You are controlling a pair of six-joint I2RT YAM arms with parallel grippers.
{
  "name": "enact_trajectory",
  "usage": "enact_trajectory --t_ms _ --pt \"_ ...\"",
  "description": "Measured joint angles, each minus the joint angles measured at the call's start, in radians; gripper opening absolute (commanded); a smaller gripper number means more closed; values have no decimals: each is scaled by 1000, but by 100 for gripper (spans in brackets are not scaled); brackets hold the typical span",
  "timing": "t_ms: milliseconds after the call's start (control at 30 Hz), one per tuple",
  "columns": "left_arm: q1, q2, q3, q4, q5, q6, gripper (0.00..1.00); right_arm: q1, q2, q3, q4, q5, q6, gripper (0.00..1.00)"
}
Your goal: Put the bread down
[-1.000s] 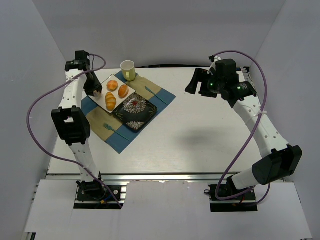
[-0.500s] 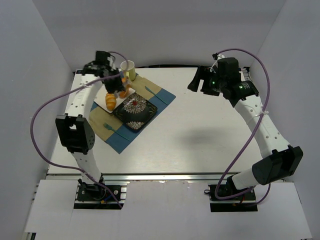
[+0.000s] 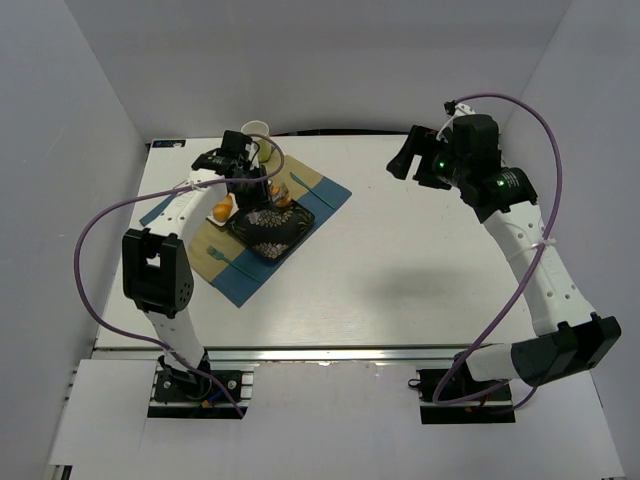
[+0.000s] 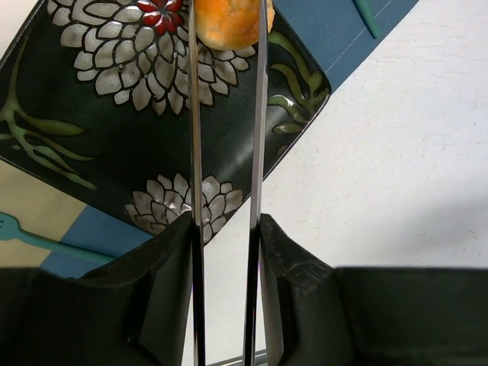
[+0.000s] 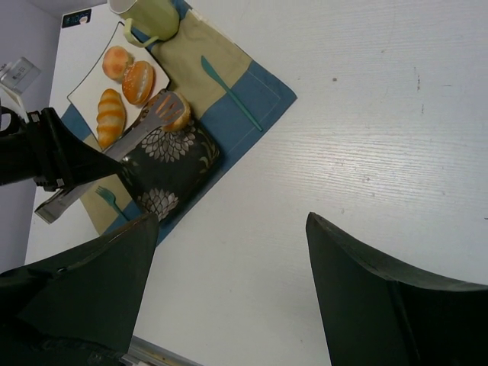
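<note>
Half done, by the look of it. Holds one bread roll (image 4: pixel 225 21) pinched tight in the metal tongs held by the left gripper (image 5: pixel 169 109), squeezed narrow. Hangs it at the 1 o'clock edge of the dark flower plate (image 4: pixel 91 114), seen from above. Cannot tell if touching yet. Still to do: lower, let go, pull back. Leaves three more rolls (image 5: pixel 139 81) on the white plate (image 5: pixel 95 84), at 10 o'clock from the dark one. Keeps the right gripper (image 5: pixel 231 229) spread wide and empty, up at 2 o'clock of the table (image 3: pixel 420 270).

A second ago, sat at the white plate's 9 o'clock side. Now swung across to the dark plate. Shifted the right arm a little toward 3 o'clock.
</note>
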Motion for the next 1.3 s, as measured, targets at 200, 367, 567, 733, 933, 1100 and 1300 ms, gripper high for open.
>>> enact_trajectory --t_ms 200,367,567,733,933,1100,1300 --pt "-4 -5 0 -10 -33 13 45 -1 -9 -12 -5 3 5 84" --pt "-4 -42 -16 -25 -83 16 45 -1 -10 -13 -9 3 11 85" --pt "-1 -97 -64 -45 -117 16 45 -1 -10 -19 -8 -1 15 84" --pt "-1 -116 -101 -47 -119 16 45 -1 -10 -31 -9 -4 16 85" --pt "-1 -117 -139 -33 -115 13 52 -1 -14 -34 -8 -9 16 85" --pt "-1 -117 -146 -20 -114 10 66 -1 -23 -46 -6 -13 16 85" --pt "-1 -117 -126 -34 -117 9 72 -1 -23 -46 -5 -21 16 85"
